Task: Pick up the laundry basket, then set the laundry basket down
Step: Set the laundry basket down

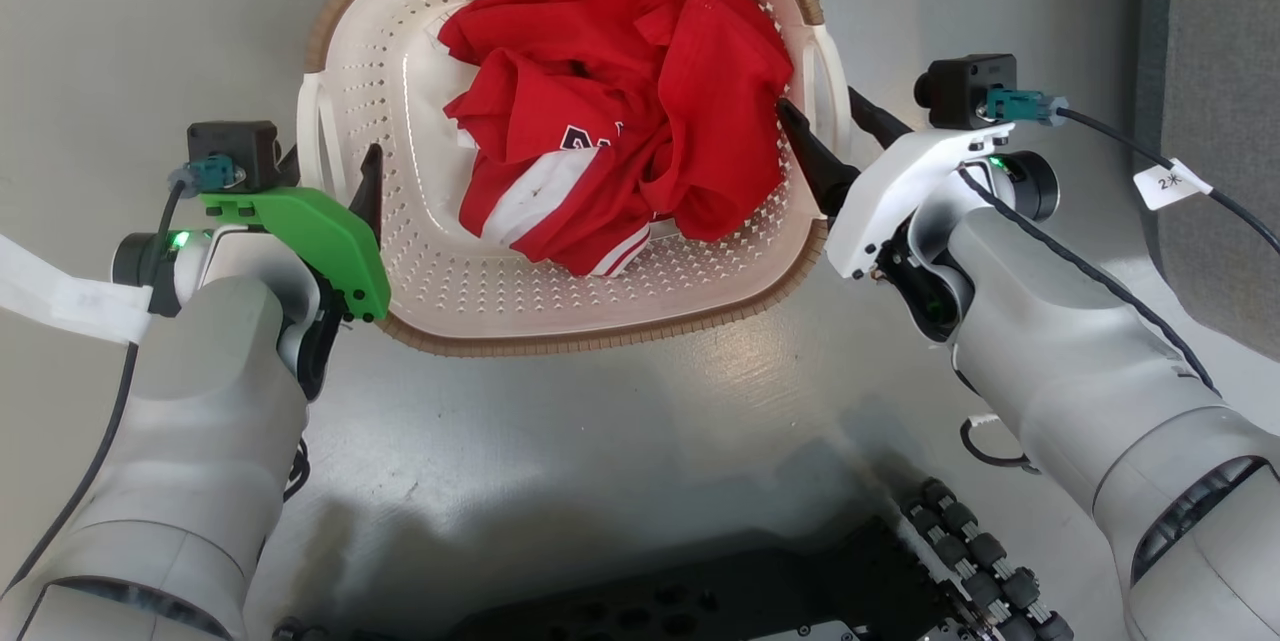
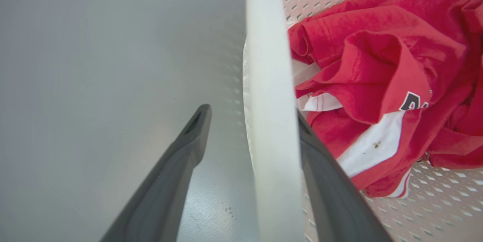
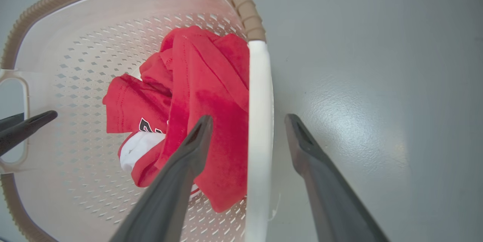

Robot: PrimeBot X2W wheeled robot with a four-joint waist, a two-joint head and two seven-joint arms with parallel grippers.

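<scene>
The laundry basket (image 1: 450, 271): where is it being seen against the grippers?

It is being spanned between the two. The left gripper (image 1: 335, 161) is being set at its left handle (image 1: 315, 136) and the right gripper (image 1: 820, 103) at its right handle (image 1: 828, 61). A red garment (image 1: 620, 121) is lying inside, between them.

How wide is the left gripper being held?

Its jaws are being held apart. In the left wrist view the white handle band is being straddled. The inner finger (image 2: 328, 181) is being laid against the band, or just beside it, on the basket side. A clear gap is being left to the outer finger (image 2: 188, 147).

And the right gripper?

It is being held apart as well. The handle is being straddled with a gap on each side. One finger (image 3: 188, 159) is being shown over the red garment, the other (image 3: 313, 159) over the grey floor (image 3: 377, 83). Nothing is being clamped.

Is the basket being lifted?

No, it is still being left resting, with both grippers open.
</scene>
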